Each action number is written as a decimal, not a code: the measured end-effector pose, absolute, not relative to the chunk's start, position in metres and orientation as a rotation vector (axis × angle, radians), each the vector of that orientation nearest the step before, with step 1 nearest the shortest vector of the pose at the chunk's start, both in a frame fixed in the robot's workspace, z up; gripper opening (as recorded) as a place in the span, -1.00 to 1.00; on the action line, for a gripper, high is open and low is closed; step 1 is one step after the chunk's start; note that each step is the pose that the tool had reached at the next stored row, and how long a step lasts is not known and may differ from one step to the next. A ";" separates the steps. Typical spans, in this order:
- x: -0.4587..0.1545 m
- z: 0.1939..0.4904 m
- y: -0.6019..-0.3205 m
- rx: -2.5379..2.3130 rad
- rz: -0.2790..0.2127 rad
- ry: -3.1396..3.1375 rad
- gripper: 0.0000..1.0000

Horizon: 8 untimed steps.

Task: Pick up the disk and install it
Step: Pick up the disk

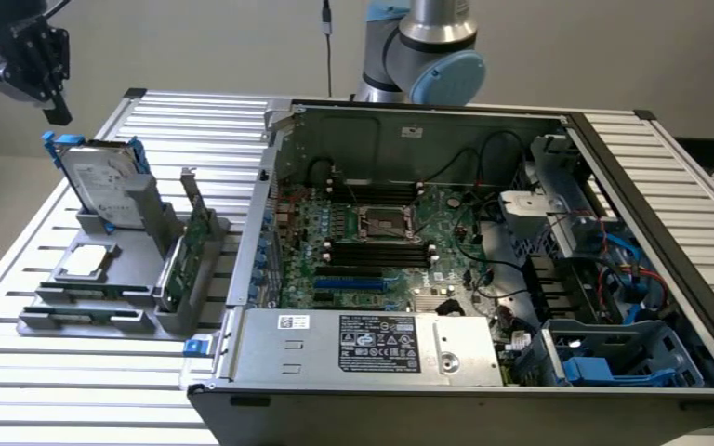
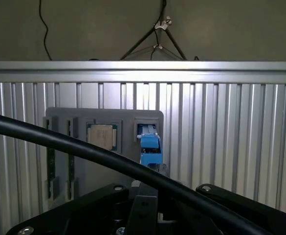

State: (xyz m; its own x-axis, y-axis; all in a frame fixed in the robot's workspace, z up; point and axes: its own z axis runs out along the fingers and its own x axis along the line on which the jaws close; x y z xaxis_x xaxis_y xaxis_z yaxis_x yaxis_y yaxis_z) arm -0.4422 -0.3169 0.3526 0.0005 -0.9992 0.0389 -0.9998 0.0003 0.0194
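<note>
Hanging above the slotted metal table [image 1: 34, 390], the black gripper [image 1: 57, 113] is seen closed on nothing, its fingertips pointed downward. The flat silver-grey metal disk [image 1: 99, 181], with a white label and blue plastic rails, is found below those fingertips, apart from them and offset slightly toward the open computer case [image 1: 654, 214]. It is stood on edge in the grey plastic rack [image 1: 109, 321], long axis near upright, so that its blue upper end [image 2: 150, 148] is presented to the gripper.
</note>
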 end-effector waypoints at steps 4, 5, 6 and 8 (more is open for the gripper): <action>-0.442 0.352 -0.317 2.191 0.022 -2.191 -0.40; -0.442 0.352 -0.317 2.191 0.022 -2.191 -0.40; -0.442 0.352 -0.317 2.191 0.022 -2.190 -0.29; -0.442 0.351 -0.317 2.189 0.022 -2.189 -0.17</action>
